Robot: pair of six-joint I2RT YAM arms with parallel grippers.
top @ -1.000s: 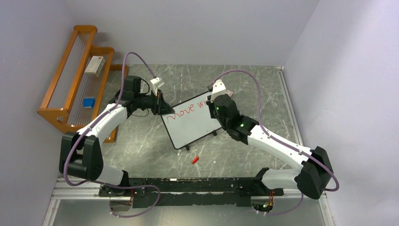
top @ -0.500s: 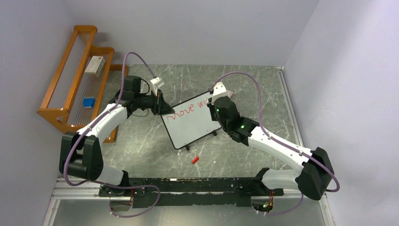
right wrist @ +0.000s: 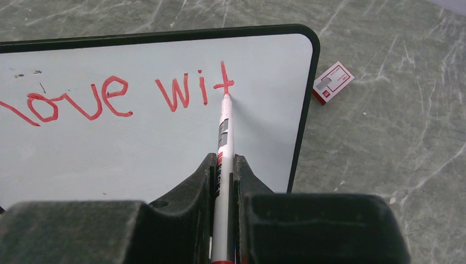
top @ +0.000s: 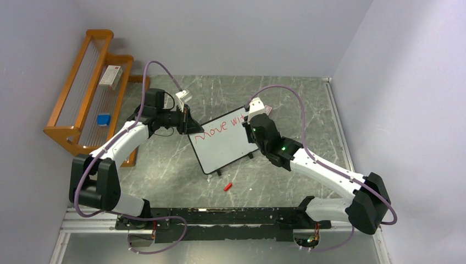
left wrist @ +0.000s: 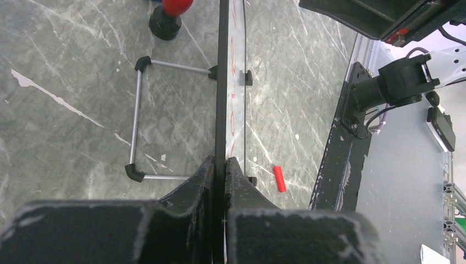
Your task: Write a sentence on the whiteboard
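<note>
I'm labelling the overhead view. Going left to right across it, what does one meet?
Wooden rack → left gripper → the whiteboard it clamps → small red-and-white box. The right gripper and its marker overlap the board, so I leave them out.

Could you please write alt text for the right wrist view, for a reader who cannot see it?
The right gripper, jaws shut on a white marker, presses its tip to the whiteboard at the foot of the last letter of red handwriting reading "ove wit", cut off at the left. A red-and-white box lies on the grey table beside the board's right edge.
</note>
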